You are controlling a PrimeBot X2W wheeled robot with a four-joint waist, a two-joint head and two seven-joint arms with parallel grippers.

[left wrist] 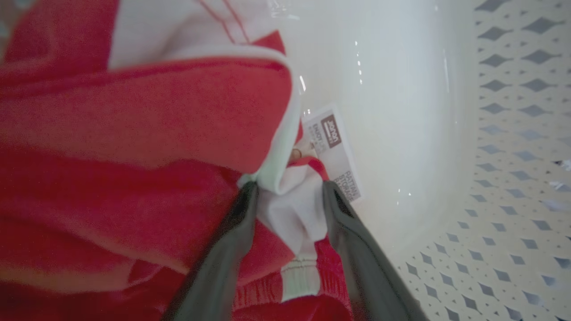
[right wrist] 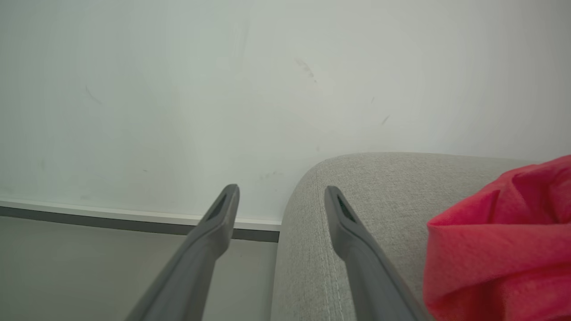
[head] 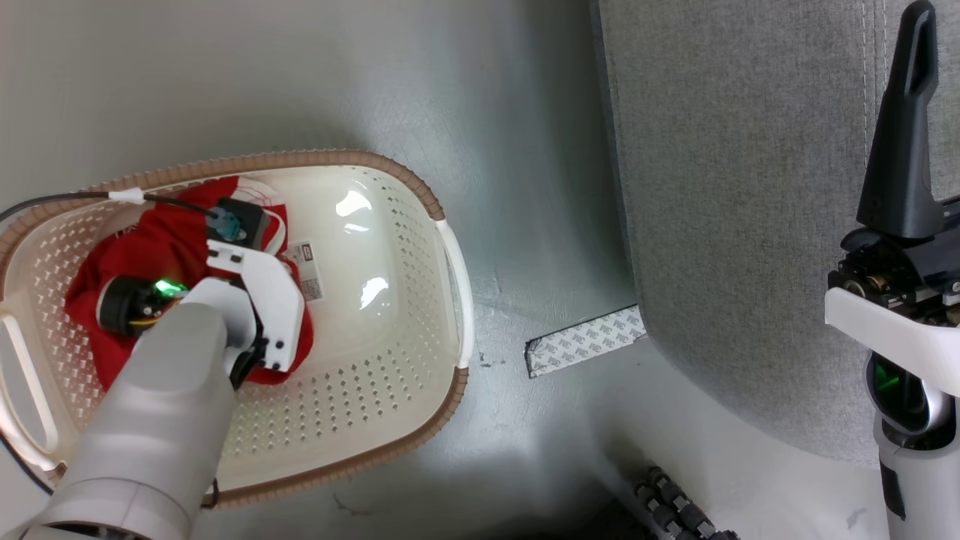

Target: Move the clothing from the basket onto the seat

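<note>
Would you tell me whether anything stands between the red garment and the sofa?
Only the basket's own wall, which the red garment must rise over; between basket and sofa lies just a flat tape strip on the floor.

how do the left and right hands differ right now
The left hand is down in the basket, fingers straddling a white-trimmed fold of the red clothing; the right hand is up by the sofa corner with nothing between its fingers. The left's gap looks narrower than the right's, which is open. Both have two long dark fingers.
</note>
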